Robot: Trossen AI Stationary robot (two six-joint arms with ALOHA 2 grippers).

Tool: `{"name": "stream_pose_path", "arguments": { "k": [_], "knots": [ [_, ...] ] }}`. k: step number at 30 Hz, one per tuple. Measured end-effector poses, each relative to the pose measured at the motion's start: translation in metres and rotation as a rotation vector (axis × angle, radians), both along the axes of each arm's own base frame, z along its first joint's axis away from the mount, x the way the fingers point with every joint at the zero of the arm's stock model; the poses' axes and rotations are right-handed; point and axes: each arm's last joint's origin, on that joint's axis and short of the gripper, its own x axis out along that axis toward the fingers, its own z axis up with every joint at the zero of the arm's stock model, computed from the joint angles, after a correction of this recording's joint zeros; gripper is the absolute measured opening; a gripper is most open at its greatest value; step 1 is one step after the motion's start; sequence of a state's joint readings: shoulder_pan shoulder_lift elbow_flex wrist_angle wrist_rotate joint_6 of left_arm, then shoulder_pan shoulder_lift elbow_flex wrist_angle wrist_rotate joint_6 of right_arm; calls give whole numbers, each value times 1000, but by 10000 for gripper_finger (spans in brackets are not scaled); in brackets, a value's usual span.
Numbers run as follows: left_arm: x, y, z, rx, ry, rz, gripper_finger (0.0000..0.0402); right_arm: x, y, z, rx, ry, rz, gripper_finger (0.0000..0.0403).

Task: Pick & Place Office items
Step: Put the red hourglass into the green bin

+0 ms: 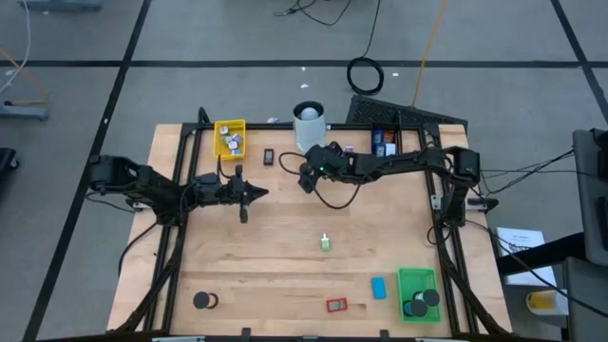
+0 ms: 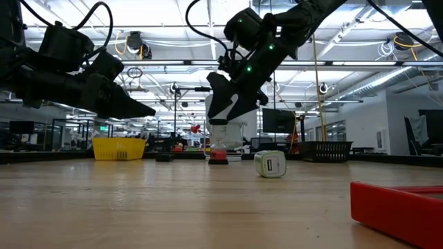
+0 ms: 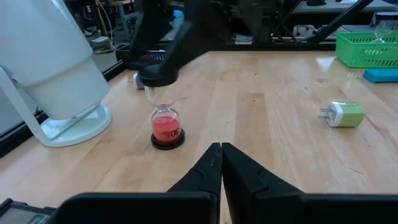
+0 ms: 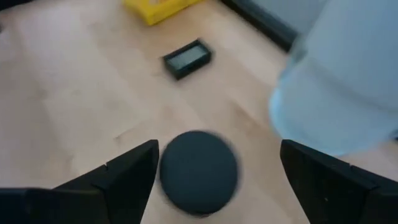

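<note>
R gripper (image 2: 223, 114) fingers spread over hourglass (image 3: 166, 129) top, approach stage; next: drop, pinch. L gripper (image 1: 255, 194) fingers pressed together, idle.

The table (image 1: 285, 256) is pale wood grain. A sand timer (image 3: 166, 127) has black caps and red sand. The charger (image 3: 341, 114) is green and white. One tray (image 1: 229, 139) is yellow, another (image 1: 418, 294) green, holding black discs (image 1: 423, 302). A blue block (image 1: 378, 287) lies near a red frame (image 1: 336, 305), possibly a clip. The cylinder (image 1: 309, 124) is white, both arms dark.
</note>
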State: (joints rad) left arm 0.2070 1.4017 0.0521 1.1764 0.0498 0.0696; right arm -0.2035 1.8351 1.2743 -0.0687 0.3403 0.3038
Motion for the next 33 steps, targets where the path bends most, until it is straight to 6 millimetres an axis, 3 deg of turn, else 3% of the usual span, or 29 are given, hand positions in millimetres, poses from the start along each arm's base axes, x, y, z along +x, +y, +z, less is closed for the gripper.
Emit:
{"name": "stream_pose_path", "arguments": {
  "k": [19,33],
  "knots": [
    [0,0,0,0,1,0,26,-5,3,-16,8,-52,27,326],
    [0,0,-1,2,7,-1,26,-4,2,-7,-46,-100,58,333]
  ]
}}
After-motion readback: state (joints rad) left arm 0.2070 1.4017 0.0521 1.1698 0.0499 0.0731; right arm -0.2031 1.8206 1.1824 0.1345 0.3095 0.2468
